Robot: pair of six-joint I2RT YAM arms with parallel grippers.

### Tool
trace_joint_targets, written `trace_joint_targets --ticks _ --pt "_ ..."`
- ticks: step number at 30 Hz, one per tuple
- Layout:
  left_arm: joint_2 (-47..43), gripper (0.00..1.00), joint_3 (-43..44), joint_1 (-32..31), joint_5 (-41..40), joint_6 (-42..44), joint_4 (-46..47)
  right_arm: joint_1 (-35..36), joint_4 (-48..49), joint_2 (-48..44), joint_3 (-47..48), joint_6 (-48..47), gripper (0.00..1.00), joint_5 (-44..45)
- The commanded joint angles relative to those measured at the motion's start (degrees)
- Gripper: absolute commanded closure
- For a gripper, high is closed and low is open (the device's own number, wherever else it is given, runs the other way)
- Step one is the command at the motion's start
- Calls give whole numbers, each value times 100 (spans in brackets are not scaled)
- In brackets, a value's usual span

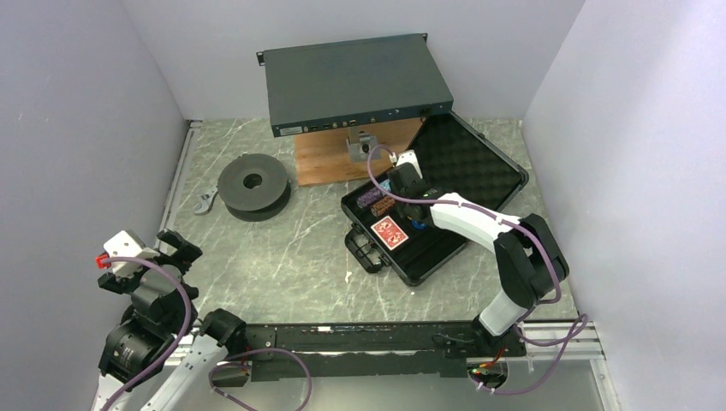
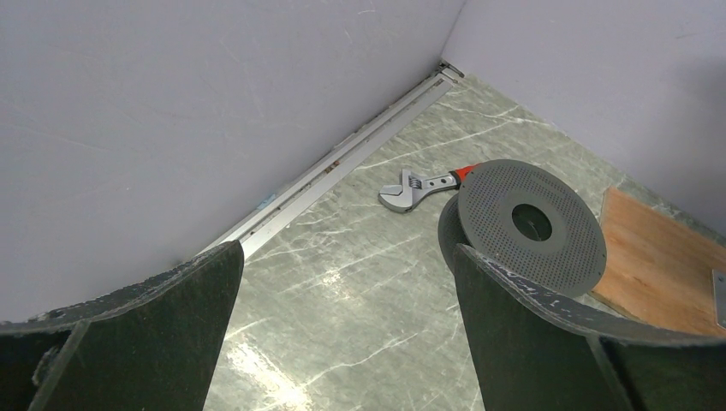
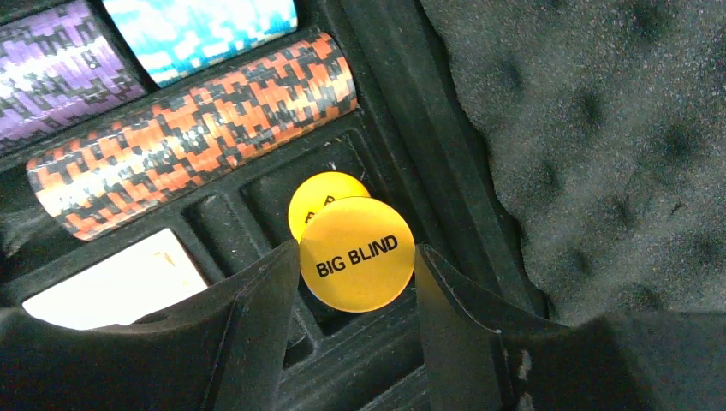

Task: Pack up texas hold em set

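Case (image 1: 479, 167): 3 chip stacks (image 3: 197, 128), deck (image 1: 389, 231), 1 yellow disc (image 3: 330, 193) stowed. BIG BLIND disc (image 3: 357, 265) pinched just above by R gripper (image 3: 357, 251); L gripper (image 2: 347, 253) spread wide.

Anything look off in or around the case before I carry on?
Nothing spilled or damaged. The BIG BLIND disc, between the fingers of the right claw, overlaps a second yellow disc in the pocket below and is not yet seated. A stray wrench lies beside the spool.

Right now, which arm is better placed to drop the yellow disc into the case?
Right. The right gripper holds the yellow BIG BLIND disc over a slot in the black case. The left gripper sits open, far off, facing the spool.
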Motion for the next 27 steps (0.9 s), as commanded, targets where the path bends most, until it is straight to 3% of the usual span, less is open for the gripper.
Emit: trace_joint_targets --ticks 1,18,21,27 --pt "132 1 -36 21 59 127 190 -112 251 -86 -48 151 45 -60" --pt "147 1 -40 22 86 157 214 -179 216 -167 -53 221 38 -181" --pt "159 1 -52 23 131 230 254 -177 237 -272 -61 243 33 -307" --pt "213 1 -146 22 526 653 547 -170 361 -726 -187 299 9 -713"
